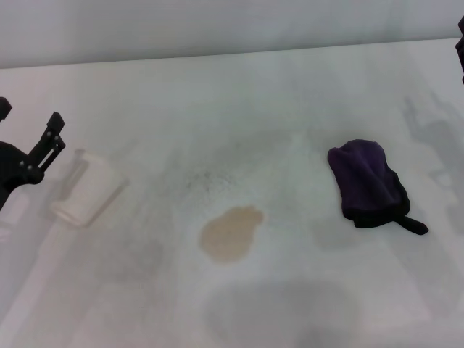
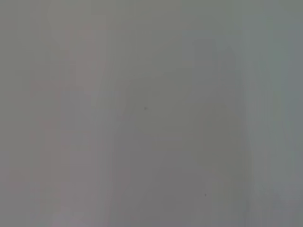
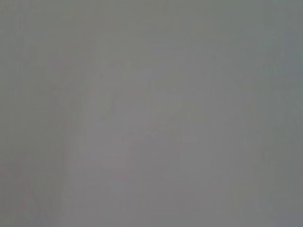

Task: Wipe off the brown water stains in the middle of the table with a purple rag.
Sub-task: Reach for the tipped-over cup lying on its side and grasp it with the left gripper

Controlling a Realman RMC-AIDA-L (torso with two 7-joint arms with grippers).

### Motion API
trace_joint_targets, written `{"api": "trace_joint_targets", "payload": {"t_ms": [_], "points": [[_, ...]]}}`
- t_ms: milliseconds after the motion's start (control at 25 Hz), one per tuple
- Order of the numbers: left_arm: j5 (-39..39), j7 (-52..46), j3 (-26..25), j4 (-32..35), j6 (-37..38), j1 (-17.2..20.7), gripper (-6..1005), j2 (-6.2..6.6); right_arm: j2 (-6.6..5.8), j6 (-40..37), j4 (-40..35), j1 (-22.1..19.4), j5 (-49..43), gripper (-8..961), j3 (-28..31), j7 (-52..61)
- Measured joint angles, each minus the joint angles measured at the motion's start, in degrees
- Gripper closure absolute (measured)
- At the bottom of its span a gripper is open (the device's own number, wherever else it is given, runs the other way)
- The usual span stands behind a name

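The brown water stains (image 1: 230,233) form one tan oval puddle with a small lobe, in the middle of the white table (image 1: 239,116). The purple rag (image 1: 368,183) lies bunched to the right of the puddle, its black tail pointing toward the table's right front. My left gripper (image 1: 29,117) hovers at the far left edge, open and holding nothing, well away from both. Only a dark sliver of my right gripper (image 1: 461,43) shows at the top right edge, far behind the rag. Both wrist views show only blank grey.
A white cup (image 1: 88,188) lies on its side at the left, just right of my left gripper. Grey shadows fall on the table at the front and at the right.
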Motion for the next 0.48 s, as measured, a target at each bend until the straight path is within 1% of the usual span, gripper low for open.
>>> {"api": "trace_joint_targets", "payload": {"t_ms": [480], "points": [[-0.5, -0.5, -0.3, 0.0, 0.0, 0.3, 167, 0.07, 0.0, 0.0, 0.0, 0.2, 0.0, 456, 0.0, 0.0]]}}
